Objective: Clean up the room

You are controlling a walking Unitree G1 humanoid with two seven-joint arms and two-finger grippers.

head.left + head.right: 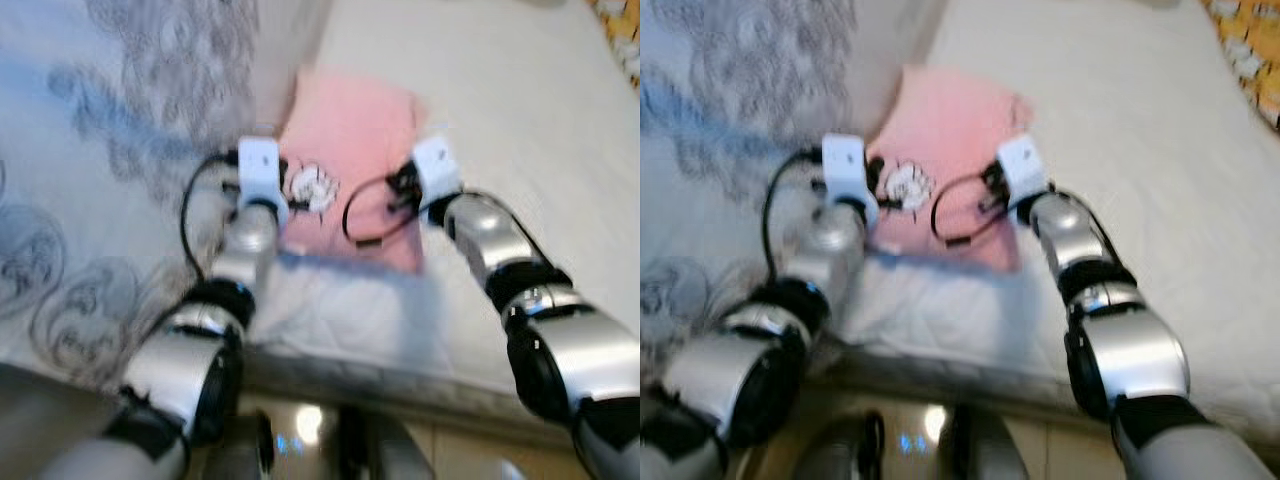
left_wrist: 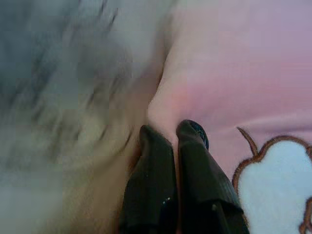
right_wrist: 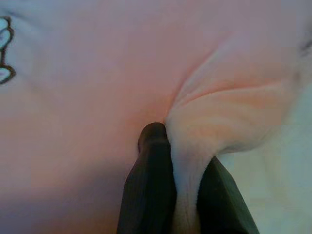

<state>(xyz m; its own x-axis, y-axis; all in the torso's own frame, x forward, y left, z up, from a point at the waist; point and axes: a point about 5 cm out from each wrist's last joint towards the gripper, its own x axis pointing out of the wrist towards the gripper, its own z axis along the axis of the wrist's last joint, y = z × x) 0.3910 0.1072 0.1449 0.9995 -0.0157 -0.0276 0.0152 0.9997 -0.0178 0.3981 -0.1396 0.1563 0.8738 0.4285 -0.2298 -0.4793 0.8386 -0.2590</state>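
A pink pillow (image 1: 350, 150) with a white cartoon patch (image 1: 312, 187) lies on the cream bed (image 1: 520, 130), between both arms. My left gripper (image 2: 173, 134) is shut on the pillow's left edge (image 2: 165, 105), a thin fold of pink cloth pinched between its fingers. My right gripper (image 3: 183, 141) is shut on the pillow's right edge, with a thick fold of pink fabric (image 3: 209, 122) squeezed between the two black fingers. In the eye views both wrists (image 1: 262, 170) (image 1: 435, 170) sit on the pillow's two sides.
A grey patterned blanket (image 1: 110, 130) covers the bed on the left of the pillow. The mattress front edge (image 1: 400, 375) runs just below the arms, with shiny floor (image 1: 310, 425) beneath. Something orange patterned (image 1: 620, 30) lies at the far right corner.
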